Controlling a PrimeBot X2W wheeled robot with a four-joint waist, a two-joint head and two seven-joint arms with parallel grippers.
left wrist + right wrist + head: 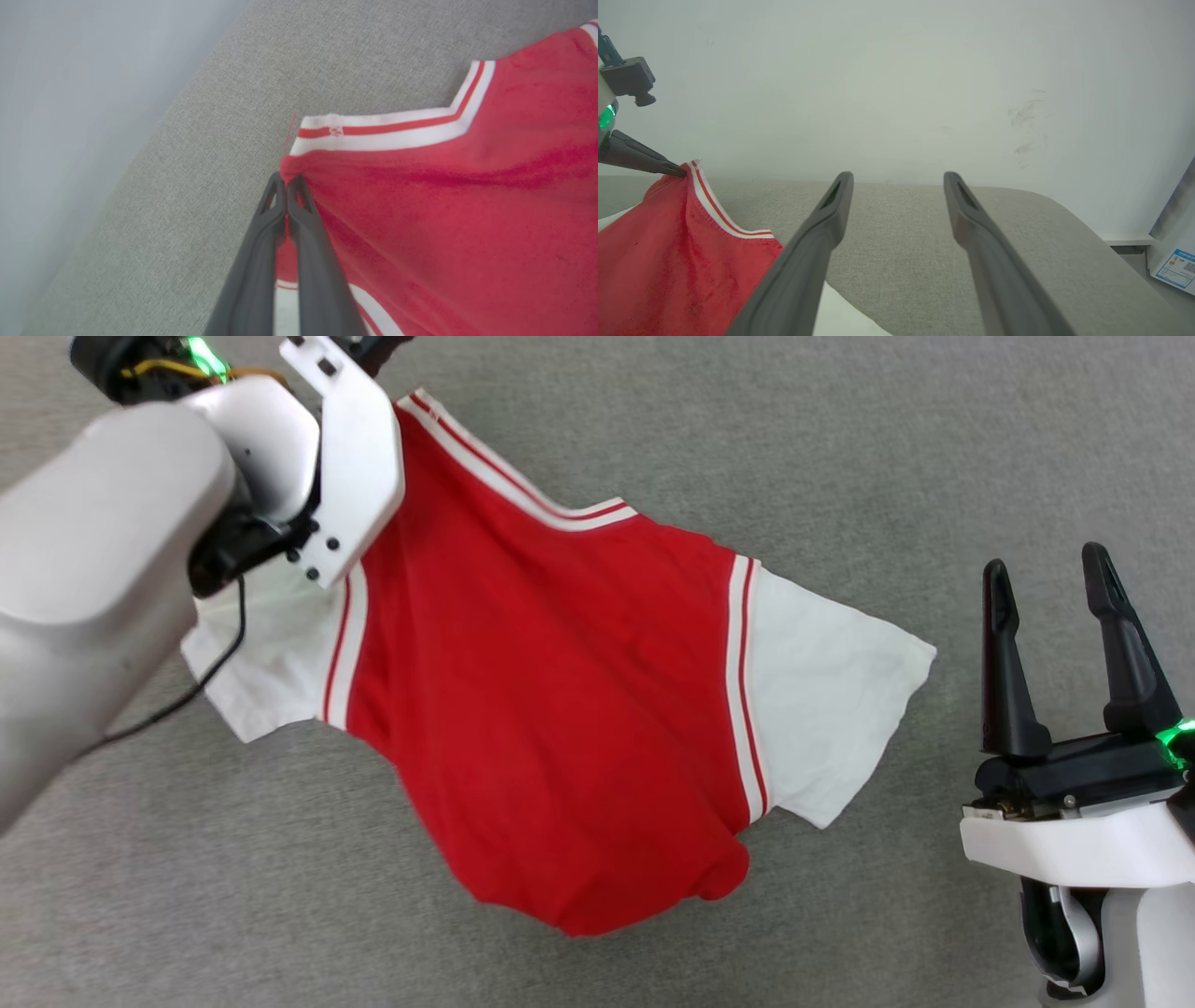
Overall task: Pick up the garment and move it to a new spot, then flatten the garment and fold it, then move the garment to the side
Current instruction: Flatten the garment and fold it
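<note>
The garment (560, 691) is a red shirt with white short sleeves and red-white striped trim, lying plain red face up on the grey surface, with its lower hem bunched. My left gripper (286, 179) is shut on the garment's (444, 210) red fabric just beside the striped neck trim, at the shirt's far left corner. From the right wrist view, the left gripper (679, 171) pinches the garment's (654, 261) raised corner. My right gripper (1044, 557) stands open to the right of the white sleeve, apart from it and holding nothing; its jaws are wide in its own view (897, 175).
A grey fabric surface (934, 448) lies under everything, with bare room around the shirt. Its far edge meets a white wall (896, 70). A white box with a blue label (1176, 261) stands past the surface's right end. My pale left forearm (103, 569) covers the left sleeve's upper part.
</note>
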